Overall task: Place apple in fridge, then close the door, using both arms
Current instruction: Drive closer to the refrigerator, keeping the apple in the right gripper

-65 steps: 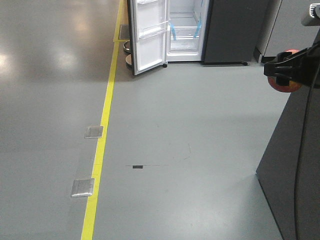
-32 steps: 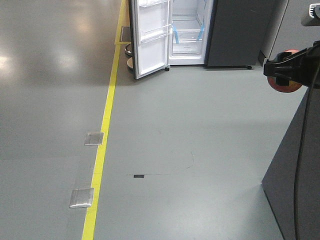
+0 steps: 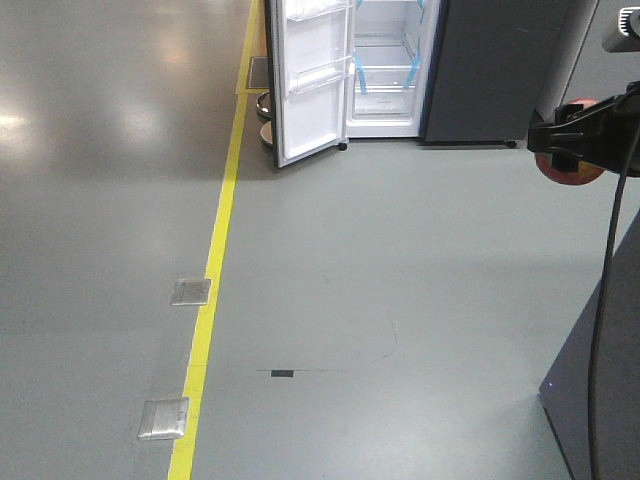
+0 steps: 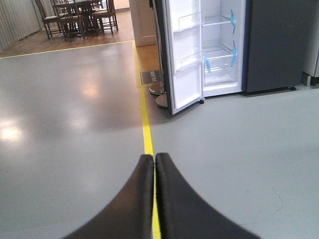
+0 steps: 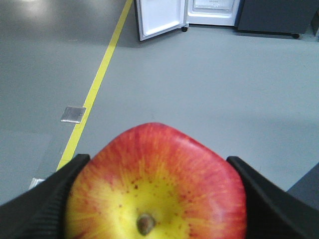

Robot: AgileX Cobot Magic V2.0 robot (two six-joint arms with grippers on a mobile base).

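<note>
My right gripper (image 5: 158, 159) is shut on the apple (image 5: 159, 184), red with a yellow centre, its fingers pressing both sides. In the front view the apple (image 3: 568, 170) hangs under the black right gripper (image 3: 580, 140) at the right edge, well above the floor. The fridge (image 3: 485, 70) stands far ahead, its white interior (image 3: 385, 60) and blue-taped shelves showing. Its door (image 3: 312, 85) is swung wide open to the left. My left gripper (image 4: 154, 157) is shut with nothing in it, pointing over the floor towards the fridge (image 4: 274, 45) and open door (image 4: 187, 59).
A yellow floor line (image 3: 215, 290) runs towards the fridge, with two metal floor plates (image 3: 190, 291) (image 3: 163, 418) beside it. A dark cabinet corner (image 3: 600, 400) is at the bottom right. Round bases (image 3: 268, 130) sit behind the door. Chairs and tables (image 4: 75, 15) stand far left.
The whole view has moved forward: the fridge looks nearer and has shifted right, floor marks and the dark cabinet corner slid down. The right gripper still holds the apple in the same spot.
</note>
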